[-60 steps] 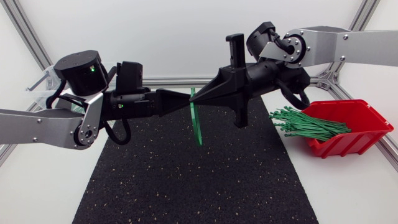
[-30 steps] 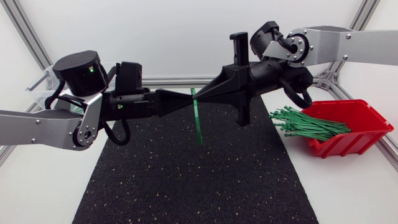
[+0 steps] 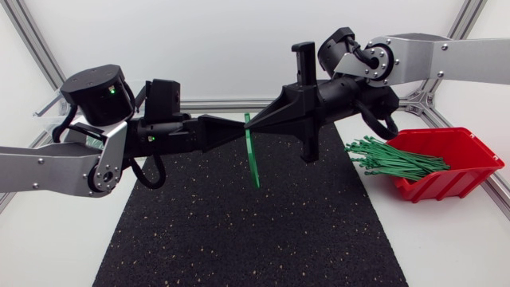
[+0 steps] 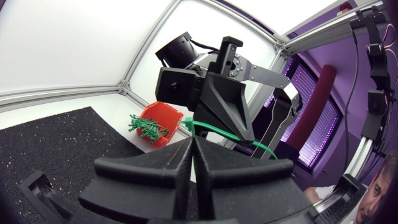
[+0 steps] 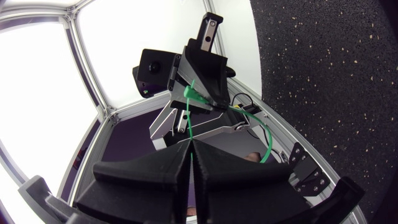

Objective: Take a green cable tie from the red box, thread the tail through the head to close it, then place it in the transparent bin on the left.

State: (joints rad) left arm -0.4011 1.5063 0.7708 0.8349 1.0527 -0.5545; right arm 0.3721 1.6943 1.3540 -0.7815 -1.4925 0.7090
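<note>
the two arms meet tip to tip above the middle of the black mat (image 3: 239,231) that covers the surface (image 3: 446,247). the left end effector (image 3: 237,127) comes in from the left and the right end effector (image 3: 256,126) from the right, both held level and well clear of the mat.

between the tips is the green cable tie (image 3: 253,159). in the head view it hangs down from the meeting point as a narrow strip, not touching the mat. in the wrist views it curves out to one side in an arc.

the left end effector is closed narrow, its fingers pressed together on the cable tie at the tips. the right end effector is likewise pinched tight on the cable tie, just beside the left one's grip. whether the tail has passed through the head cannot be told.

the red box (image 3: 458,143) sits tilted at the right of the surface, beside the mat, with a bundle of green ties (image 3: 394,159) spilling out over its open front. the edge of the transparent bin (image 3: 46,112) shows behind the left arm, at the far left.
</note>
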